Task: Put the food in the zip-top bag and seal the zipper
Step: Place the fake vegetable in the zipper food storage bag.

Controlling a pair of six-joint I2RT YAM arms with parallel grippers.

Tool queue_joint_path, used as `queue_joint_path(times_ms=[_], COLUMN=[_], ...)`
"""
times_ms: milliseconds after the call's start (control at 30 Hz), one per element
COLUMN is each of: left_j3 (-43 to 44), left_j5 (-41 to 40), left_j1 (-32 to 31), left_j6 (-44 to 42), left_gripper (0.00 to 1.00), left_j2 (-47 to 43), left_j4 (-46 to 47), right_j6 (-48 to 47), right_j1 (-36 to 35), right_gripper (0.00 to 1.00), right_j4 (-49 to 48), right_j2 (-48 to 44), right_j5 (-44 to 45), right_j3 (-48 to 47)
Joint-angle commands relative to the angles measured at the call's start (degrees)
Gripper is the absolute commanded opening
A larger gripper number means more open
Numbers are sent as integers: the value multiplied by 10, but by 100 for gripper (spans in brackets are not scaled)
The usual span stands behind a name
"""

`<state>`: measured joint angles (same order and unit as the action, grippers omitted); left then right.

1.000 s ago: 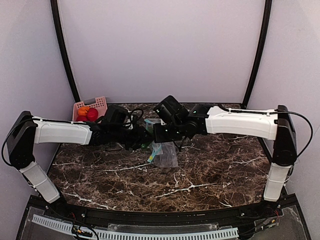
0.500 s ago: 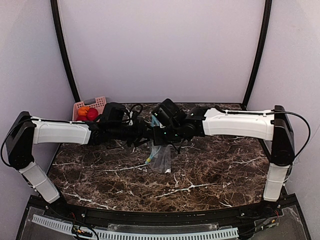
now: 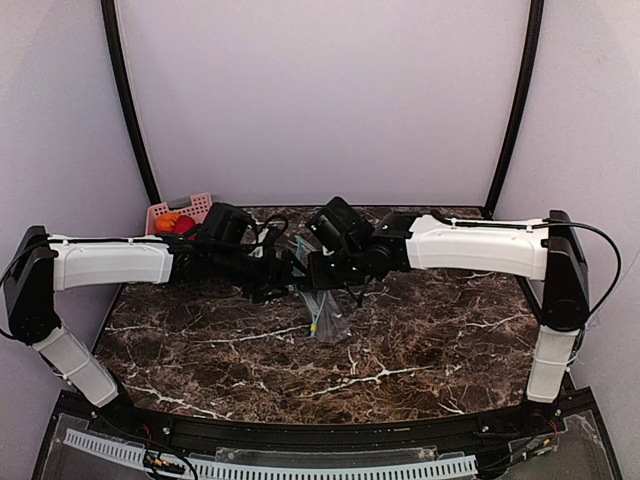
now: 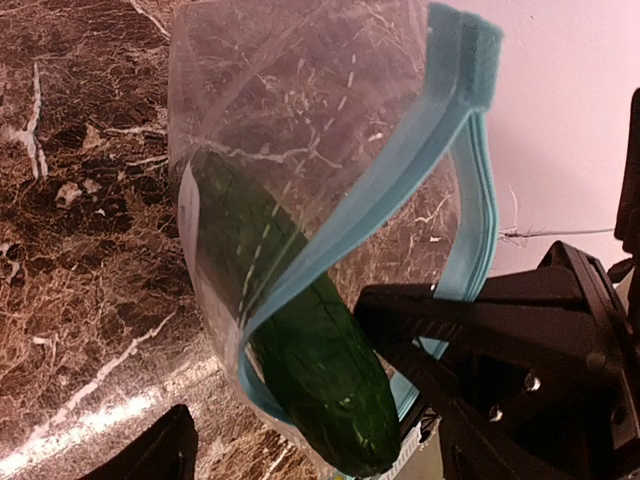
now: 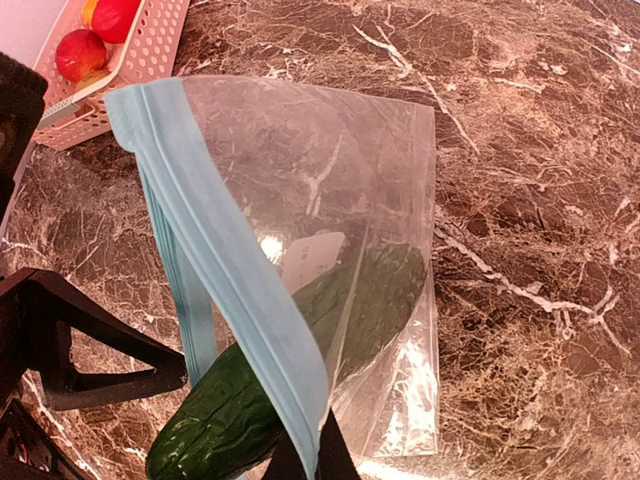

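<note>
Two or three small round fruits point(image 5: 82, 52) sit in the pink basket point(image 3: 200, 204) at the far left back corner, well apart from the action. Next over, the left gripper point(image 3: 288, 270) has its fingers spread wide by the cucumber's blunt end, not squeezing anything as far as I can see. The cucumber point(image 4: 300, 340) is about halfway into the zip-top bag point(image 4: 300, 90), which hangs mid-table. I can't tell if its bottom touches the marble. The fat end pokes out past the zipper point(image 4: 400, 150). The right gripper point(image 5: 305, 465) is pinched tight on that teal strip, carrying the lot.

My guess: the cuke is firm, smooth and a bit heavy for such thin floppy film, so it could slide either way. Push on the blunt end, and only grab the bag by the stiffer strip.

Room-wise, the table point(image 3: 450, 340) looks open to the right of the bag, while the basket crowds the left.
</note>
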<state>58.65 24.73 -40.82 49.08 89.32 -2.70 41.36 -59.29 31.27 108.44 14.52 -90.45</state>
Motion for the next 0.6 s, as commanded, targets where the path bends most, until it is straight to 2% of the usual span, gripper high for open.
queue_joint_path(times_ms=[0,133,200,567], left_j3=[-6,-3,-4,4], left_j5=[-12,-78,-78,-63], left_j1=[-3,-3,-3,-3], left_j6=[-38,-61,-61,-52], left_gripper=[84,80,77,41], left_j2=[-35,-57,-59,-29], left_j4=[-51,-102,-99,-69], right_j6=[11,12,10,10], right_j1=[6,8,8,8], right_gripper=[0,0,0,0], right_j4=[-5,-7,-8,-13], right_j2=[-14,-17,-17,-17], right_j5=[-5,-10,-12,-20], right_j3=[3,6,6,12])
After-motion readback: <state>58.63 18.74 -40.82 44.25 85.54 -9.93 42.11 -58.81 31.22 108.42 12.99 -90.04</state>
